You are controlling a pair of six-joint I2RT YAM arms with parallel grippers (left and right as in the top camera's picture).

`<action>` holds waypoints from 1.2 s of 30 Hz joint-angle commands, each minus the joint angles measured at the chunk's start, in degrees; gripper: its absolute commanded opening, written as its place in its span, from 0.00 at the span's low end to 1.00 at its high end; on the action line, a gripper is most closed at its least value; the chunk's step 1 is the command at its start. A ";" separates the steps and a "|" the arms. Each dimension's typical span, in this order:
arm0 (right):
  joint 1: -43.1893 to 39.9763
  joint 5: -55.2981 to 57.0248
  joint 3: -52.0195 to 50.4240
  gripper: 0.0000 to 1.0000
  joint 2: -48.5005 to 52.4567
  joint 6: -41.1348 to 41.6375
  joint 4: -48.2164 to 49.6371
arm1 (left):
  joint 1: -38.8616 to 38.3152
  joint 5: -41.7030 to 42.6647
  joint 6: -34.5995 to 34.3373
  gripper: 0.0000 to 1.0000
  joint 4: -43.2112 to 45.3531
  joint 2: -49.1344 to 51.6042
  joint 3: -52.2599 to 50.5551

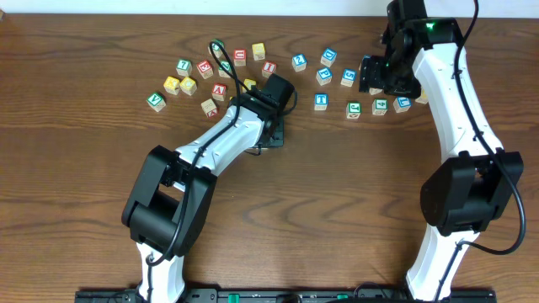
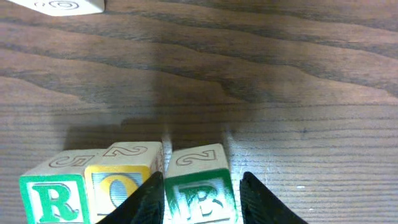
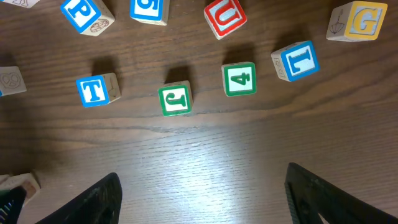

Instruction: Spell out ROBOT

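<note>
my left pincer (image 2: pixel 203 175) straddles the b cube (image 2: pixel 200 194) beside the o cube (image 2: pixel 118 183) and r cube (image 2: pixel 53 196); gripping or loose, i cannot tell. i'd lift straight off. right pincer (image 3: pixel 202 171) gapes empty near the t cube (image 3: pixel 93 90).

Dark wooden table (image 1: pixel 337 185), softly lit.
The brown, wavy-grained top fills nearly the whole overhead view; a pale strip (image 1: pixel 126 5) runs along the top edge. In the right wrist view a soft sheen (image 3: pixel 205 168) lies on the wood at lower centre.

White links (image 1: pixel 221 139), black joints (image 1: pixel 168 198) and black cables (image 1: pixel 520 202) lead to the dark-fingered left hand (image 2: pixel 202 183) and right hand (image 3: pixel 202 186).
</note>
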 commanded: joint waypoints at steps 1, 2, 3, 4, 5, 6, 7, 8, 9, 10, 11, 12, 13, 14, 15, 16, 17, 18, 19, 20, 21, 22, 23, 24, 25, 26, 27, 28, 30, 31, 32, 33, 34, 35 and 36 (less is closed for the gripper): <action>0.44 0.96 0.13 0.79 -0.87 -0.74 0.07 | 0.28 -1.03 -0.74 0.41 -0.37 -0.02 0.63; 0.44 0.96 0.13 0.79 -0.87 -0.72 0.07 | 0.28 -1.03 -0.74 0.41 -0.37 -0.02 0.63; 0.44 0.94 0.13 0.79 -0.87 -0.72 0.07 | 0.28 -1.03 -0.74 0.42 -0.37 -0.02 0.63; 0.44 0.94 0.11 0.79 -0.87 -0.72 0.07 | 0.28 -1.03 -0.74 0.42 -0.37 -0.02 0.63; 0.44 0.94 0.13 0.79 -0.87 -0.72 0.07 | 0.28 -1.03 -0.74 0.42 -0.39 -0.02 0.63; 0.44 0.94 0.13 0.79 -0.87 -0.72 0.09 | 0.28 -1.03 -0.74 0.41 -0.39 -0.04 0.63; 0.44 0.94 0.13 0.79 -0.87 -0.72 0.09 | 0.28 -1.01 -0.72 0.42 -0.42 -0.15 0.63; 0.44 0.94 0.13 0.79 -0.87 -0.72 0.07 | 0.28 -1.01 -0.72 0.42 -0.42 -0.31 0.63; 0.44 0.94 0.13 0.79 -0.87 -0.72 0.07 | 0.28 -1.01 -0.70 0.41 -0.42 -0.52 0.63; 0.44 0.94 0.13 0.79 -0.87 -0.72 0.07 | 0.28 -1.01 -0.70 0.41 -0.42 -0.90 0.63; 0.44 0.94 0.13 0.79 -0.87 -0.72 0.07 | 0.28 -1.03 -0.48 0.41 -0.39 -2.12 0.63; 0.44 0.94 0.13 0.79 -0.87 -0.72 0.09 | 0.28 -1.03 -0.48 0.41 -0.39 -2.95 0.66; 0.44 0.92 0.13 0.79 -0.87 -0.72 0.09 | 0.28 -1.03 -0.48 0.41 -0.39 -3.76 0.66; 0.44 0.92 0.13 0.79 -0.87 -0.72 0.09 | 0.28 -1.03 -0.28 0.41 -0.39 -5.40 0.66; 0.44 0.92 0.13 0.79 -0.87 -0.72 0.09 | 0.28 -1.03 -0.24 0.41 -0.39 -6.40 0.66; 0.44 0.92 0.13 0.79 -0.87 -0.72 0.09 | 0.28 -1.03 -0.09 0.41 -0.39 -7.52 0.66; 0.44 0.92 0.13 0.79 -0.87 -0.72 0.07 | 0.28 -1.03 -0.07 0.41 -0.39 -8.61 0.66; 0.44 0.92 0.13 0.79 -0.87 -0.72 0.07 | 0.28 -1.03 -0.07 0.41 -0.42 -9.70 0.66; 0.44 0.92 0.13 0.79 -0.87 -0.72 0.07 | 0.28 -1.03 -0.02 0.41 -0.39 -10.86 0.63; 0.44 0.92 0.13 0.79 -0.87 -0.72 0.04 | 0.28 -1.03 0.44 0.41 -0.35 -12.02 0.66; 0.44 0.92 0.11 0.79 -0.87 -0.72 0.07 | 0.28 -1.05 0.94 0.40 -0.35 -12.96 0.66; 0.44 0.92 0.13 0.79 -0.87 -0.72 0.09 | 0.28 -1.11 2.03 0.40 -0.39 -14.91 0.66; 0.46 0.92 0.13 0.79 -0.87 -0.72 0.11 | 0.28 -1.33 2.67 0.40 -0.39 -15.87 0.66; 0.55 0.92 0.13 0.79 -0.87 -0.72 0.11 | 0.31 -1.81 3.08 0.40 -0.44 -16.74 0.66; 0.57 0.92 0.13 0.79 -0.87 -0.72 0.11 | 0.31 -2.47 3.19 0.40 -0.59 -17.75 0.66; 0.55 0.92 0.13 0.80 -0.87 -0.72 0.09 | 0.37 -2.84 3.23 0.40 -0.68 -18.62 0.66; 0.55 0.92 0.13 0.80 -0.87 -0.72 0.07 | 0.59 -2.80 3.43 0.41 -0.79 -19.54 0.66; 0.55 0.92 0.13 0.79 -0.87 -0.72 0.07 | 0.92 -2.78 3.43 0.40 -0.92 -20.35 0.66; 0.55 0.92 0.13 0.79 -0.87 -0.72 0.07 | 2.10 -2.78 3.41 0.41 -2.16 -22.05 1.25; 0.61 0.90 0.13 0.80 -0.87 -0.72 0.09 | 3.02 -2.78 3.43 0.41 -3.28 -22.71 1.97; 0.66 0.90 0.13 0.80 -0.87 -0.72 0.11 | 3.85 -2.78 3.48 0.41 -4.42 -23.08 2.82; 0.70 0.90 0.13 0.80 -0.87 -0.72 0.15 | 5.11 -2.73 4.02 0.41 -6.45 -23.32 4.46; 0.76 0.90 0.13 0.81 -0.87 -0.72 0.17 | 6.03 -2.73 4.61 0.41 -8.35 -23.30 6.05; 0.83 0.92 0.13 0.82 -0.87 -0.72 0.17 | 6.99 -2.73 5.35 0.40 -10.47 -23.12 7.87; 0.94 0.92 0.13 0.82 -0.87 -0.72 0.15 | 8.11 -2.73 6.19 0.41 -12.37 -22.99 9.90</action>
